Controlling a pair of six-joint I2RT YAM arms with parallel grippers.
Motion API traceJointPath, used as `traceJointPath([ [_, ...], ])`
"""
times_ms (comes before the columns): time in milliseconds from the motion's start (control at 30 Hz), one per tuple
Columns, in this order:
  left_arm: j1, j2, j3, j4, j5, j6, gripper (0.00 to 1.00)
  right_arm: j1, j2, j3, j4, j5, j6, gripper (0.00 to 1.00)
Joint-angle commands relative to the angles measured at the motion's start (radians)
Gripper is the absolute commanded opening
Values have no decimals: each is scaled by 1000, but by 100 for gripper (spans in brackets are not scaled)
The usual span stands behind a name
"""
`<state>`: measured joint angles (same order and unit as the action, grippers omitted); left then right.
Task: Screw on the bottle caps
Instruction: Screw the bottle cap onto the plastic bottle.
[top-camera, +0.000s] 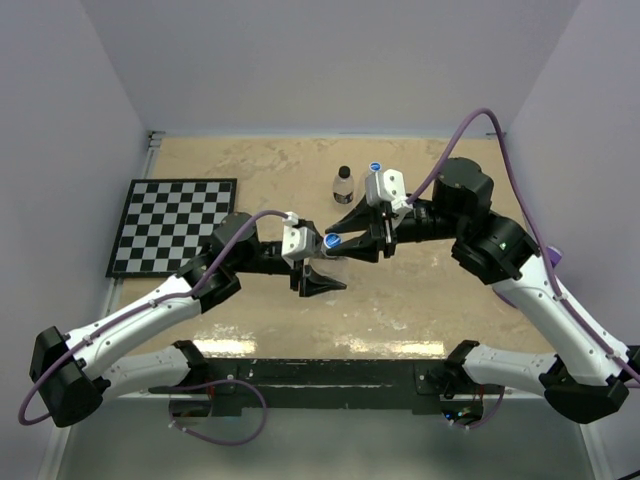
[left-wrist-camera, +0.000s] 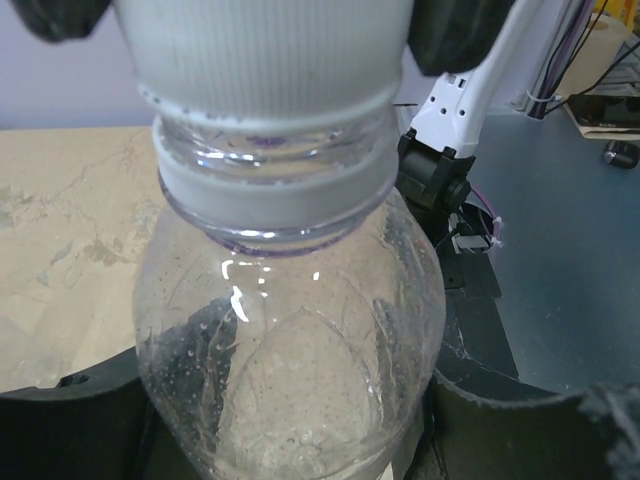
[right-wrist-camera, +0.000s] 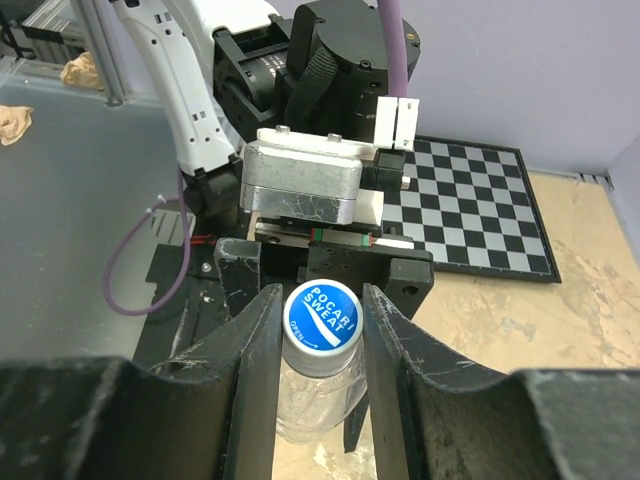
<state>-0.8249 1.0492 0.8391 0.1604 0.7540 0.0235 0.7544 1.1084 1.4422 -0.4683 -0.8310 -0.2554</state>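
Clear plastic bottle is clamped by left tool, its round blue cap by right tool (other bottles look capped).

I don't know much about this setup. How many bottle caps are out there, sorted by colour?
Blue caps: 2
Black caps: 1
Total: 3

bright, even overhead light; soft shadows on the table; glare specks on the bottle; cap print sharp.
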Motion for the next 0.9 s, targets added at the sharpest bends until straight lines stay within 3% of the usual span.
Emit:
traceJointPath([
  [0,6,-12,58,24,-48,20,0,3,11,35,-27,27,4,7],
  [200,-26,-38,71,15,-289,6,0,3,13,-2,-13,127,57,7],
  [467,-197,-15,109,19,-823,-6,0,16,7,-114,123,318,280,0],
  [667,-235,35,135,76,-1019,-85,0,68,22,-146,123,519,370,2],
  [867,-244,66,156,111,-1099,-132,0,126,28,-192,138,642,400,3],
])
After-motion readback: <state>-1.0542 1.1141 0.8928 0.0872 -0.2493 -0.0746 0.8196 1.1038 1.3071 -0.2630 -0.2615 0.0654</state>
